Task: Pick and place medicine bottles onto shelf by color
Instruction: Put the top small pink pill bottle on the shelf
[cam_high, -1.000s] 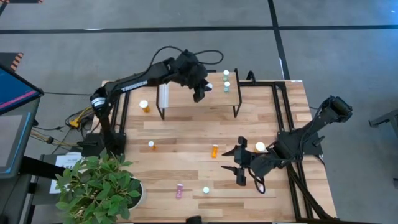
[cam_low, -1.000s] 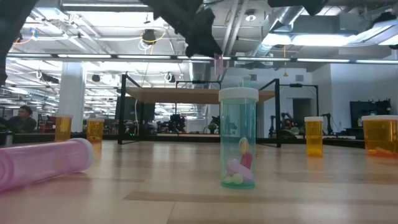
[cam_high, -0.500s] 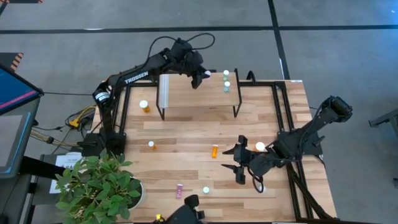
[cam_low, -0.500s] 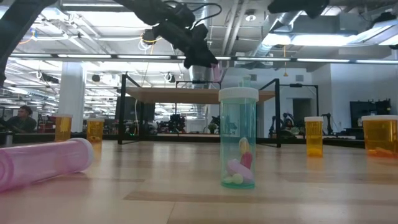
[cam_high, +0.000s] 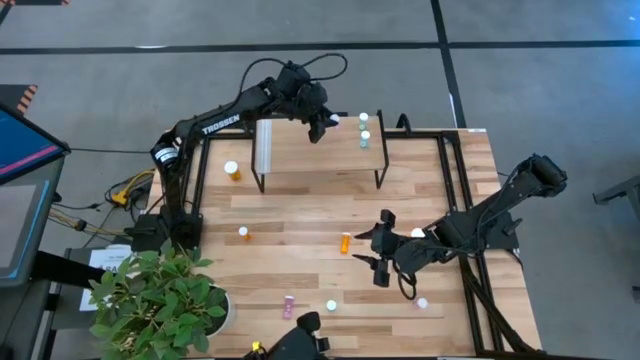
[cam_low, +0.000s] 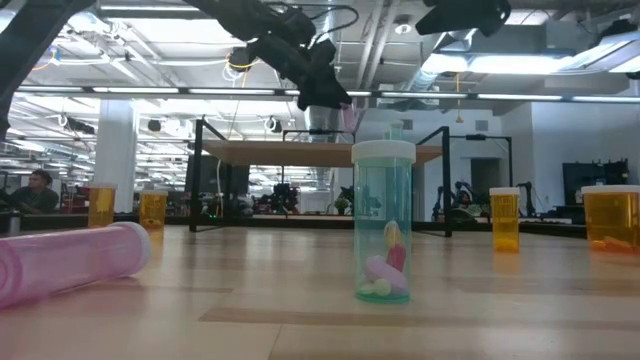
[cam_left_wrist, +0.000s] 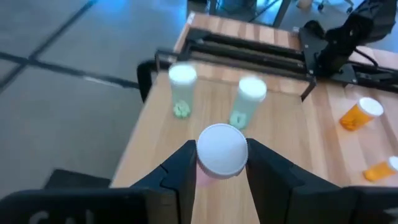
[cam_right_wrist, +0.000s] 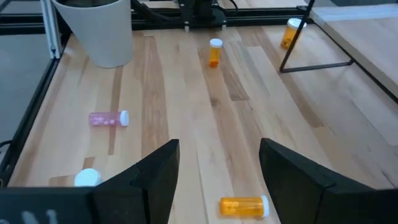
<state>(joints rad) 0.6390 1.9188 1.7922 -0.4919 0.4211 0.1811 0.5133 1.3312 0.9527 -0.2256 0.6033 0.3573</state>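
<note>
On the wooden table (cam_high: 300, 215) stands the shelf (cam_high: 320, 150). Above its far edge, the left gripper (cam_left_wrist: 221, 168) clasps a pink bottle (cam_left_wrist: 221, 152) beside two green bottles (cam_left_wrist: 214, 99). The right gripper (cam_right_wrist: 214, 168) gapes empty near the lying orange bottle.

Your left gripper (cam_high: 322, 128) has swung from over the shelf's (cam_high: 320, 160) middle to its far edge, carrying a white-capped bottle (cam_left_wrist: 221, 149) toward the two green bottles (cam_high: 364, 128). Your right gripper (cam_high: 378, 249) has slid a little toward the lying orange bottle (cam_high: 346, 242). A dark shape (cam_high: 300, 335) has appeared at the table's near edge.
</note>
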